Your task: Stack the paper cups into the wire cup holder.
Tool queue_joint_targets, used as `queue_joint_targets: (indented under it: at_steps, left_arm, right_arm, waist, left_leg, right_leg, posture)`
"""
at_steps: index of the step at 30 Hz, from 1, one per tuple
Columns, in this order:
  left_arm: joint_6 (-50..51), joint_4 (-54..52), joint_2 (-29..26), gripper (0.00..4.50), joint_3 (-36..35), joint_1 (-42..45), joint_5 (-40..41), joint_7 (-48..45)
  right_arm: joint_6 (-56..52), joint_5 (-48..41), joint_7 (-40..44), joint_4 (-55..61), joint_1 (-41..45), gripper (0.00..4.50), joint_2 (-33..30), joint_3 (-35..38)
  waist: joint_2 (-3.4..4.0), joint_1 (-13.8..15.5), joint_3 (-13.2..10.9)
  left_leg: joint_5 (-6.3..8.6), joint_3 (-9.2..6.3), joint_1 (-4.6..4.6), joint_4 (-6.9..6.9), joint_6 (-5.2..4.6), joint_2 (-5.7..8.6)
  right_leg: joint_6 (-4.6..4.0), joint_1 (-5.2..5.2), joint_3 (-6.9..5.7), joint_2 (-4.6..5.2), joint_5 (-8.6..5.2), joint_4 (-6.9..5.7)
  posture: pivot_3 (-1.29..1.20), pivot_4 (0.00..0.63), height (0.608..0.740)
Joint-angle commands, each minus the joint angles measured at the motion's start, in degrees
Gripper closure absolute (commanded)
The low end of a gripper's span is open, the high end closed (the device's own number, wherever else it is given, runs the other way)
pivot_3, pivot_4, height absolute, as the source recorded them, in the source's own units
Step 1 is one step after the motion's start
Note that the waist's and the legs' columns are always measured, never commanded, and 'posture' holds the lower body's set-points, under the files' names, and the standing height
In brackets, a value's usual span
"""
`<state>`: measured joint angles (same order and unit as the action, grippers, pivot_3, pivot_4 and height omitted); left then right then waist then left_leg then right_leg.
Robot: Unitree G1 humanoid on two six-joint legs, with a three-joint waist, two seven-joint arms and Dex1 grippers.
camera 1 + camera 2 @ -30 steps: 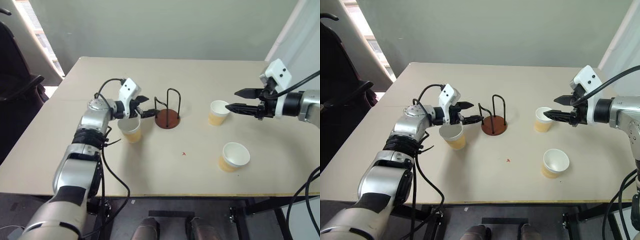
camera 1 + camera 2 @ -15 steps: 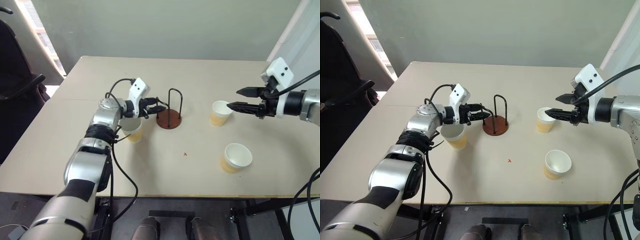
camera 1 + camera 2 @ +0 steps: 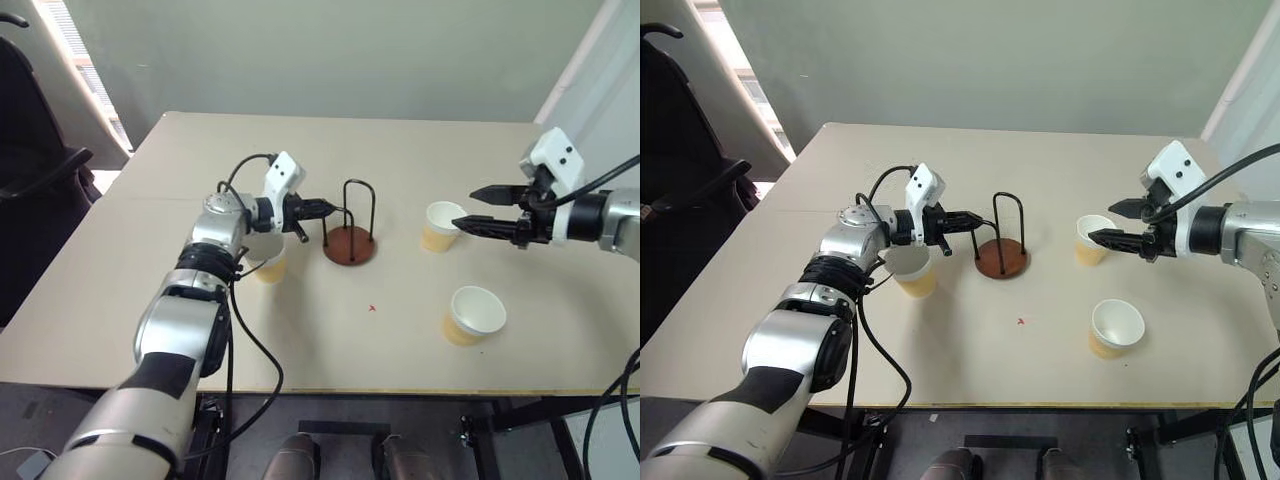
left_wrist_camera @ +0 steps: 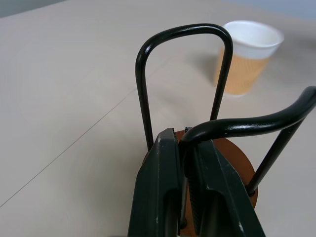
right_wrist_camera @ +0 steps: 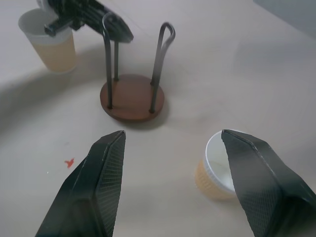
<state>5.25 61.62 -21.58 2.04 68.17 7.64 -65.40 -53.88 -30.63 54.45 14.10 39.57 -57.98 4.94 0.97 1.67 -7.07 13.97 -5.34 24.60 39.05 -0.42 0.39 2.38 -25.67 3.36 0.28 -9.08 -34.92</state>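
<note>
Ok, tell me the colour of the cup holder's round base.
Reddish-brown; the base shows best in the right wrist view.

silver metallic arm segments with black joints, loose black cables looping off the left forearm and right wrist, boxy white housing on each wrist, left claw [image 3: 318, 207] and right claw [image 3: 472, 208] both with slim black pointed fingers, pads finely ridged up close

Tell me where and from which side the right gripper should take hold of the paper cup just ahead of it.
Grip the paper cup across its tapered wall just under the rolled rim, coming in level from its right side. It stands upright, and the open right gripper already faces it from there.
</note>
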Motion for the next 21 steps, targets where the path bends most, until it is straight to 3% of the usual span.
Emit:
queue_joint_targets:
  at_steps: [1,10,15,21]
  left_arm:
    - [0.9,-8.0,-0.8,4.45,0.5,1.7,1.4,-7.6]
    - [8.0,-26.3,-2.0,4.45,6.0,-5.0,2.7,-18.9]
    - [8.0,-29.9,-1.1,4.45,8.5,-8.0,2.1,-20.0]
    - [5.9,-30.0,0.3,4.45,10.6,-9.7,1.6,-19.7]
  right_arm:
    - [-0.4,-3.5,2.8,2.6,0.8,1.28,-3.2,4.8]
    - [-9.6,-15.2,8.2,8.8,-2.6,1.28,-11.5,12.1]
    - [-11.9,-18.1,8.9,10.3,-6.4,1.28,-15.3,16.0]
    - [-12.4,-20.5,6.4,12.1,-8.0,1.28,-15.0,17.3]
  waist:
    - [0.00,0.1,0.0]
    - [0.01,0.2,0.0]
    - [0.01,0.3,0.0]
    - [0.02,0.2,0.0]
  left_leg:
    - [0.00,0.00,0.05,0.01,0.00,0.01]
    - [0.04,0.11,0.10,0.04,0.09,0.04]
    - [0.06,0.12,0.10,0.13,0.05,0.04]
    - [0.41,0.15,-0.03,0.19,-0.56,0.03]
  right_leg:
    - [0.01,-0.03,0.00,0.00,0.00,0.01]
    - [0.21,-0.03,0.08,0.02,-0.18,0.02]
    - [0.23,-0.01,0.09,0.07,-0.19,-0.01]
    - [0.25,0.07,0.09,0.09,-0.17,-0.09]
  posture:
    - [0.00,0.150,0.740]
    - [0.00,0.150,0.740]
    - [0.00,0.150,0.740]
    - [0.00,0.150,0.740]
